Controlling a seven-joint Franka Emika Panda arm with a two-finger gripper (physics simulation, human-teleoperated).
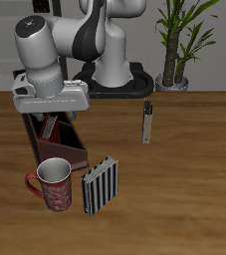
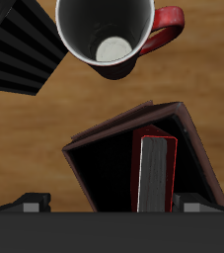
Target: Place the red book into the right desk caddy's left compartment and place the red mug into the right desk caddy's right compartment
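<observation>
My hand [image 1: 51, 118] above the caddy [image 1: 67, 149], its grip hidden from me, red book [image 2: 155, 173] upright inside the caddy, mug [image 1: 51, 185] on the table [image 1: 184, 169] beside striped book [image 1: 100, 186]

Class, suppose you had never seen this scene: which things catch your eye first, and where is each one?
The big grey-and-white robot arm hangs right over the dark desk caddy. In the wrist view, the red book stands upright inside the caddy, directly under the gripper. The red mug stands in front of the caddy, next to a striped book.
</observation>
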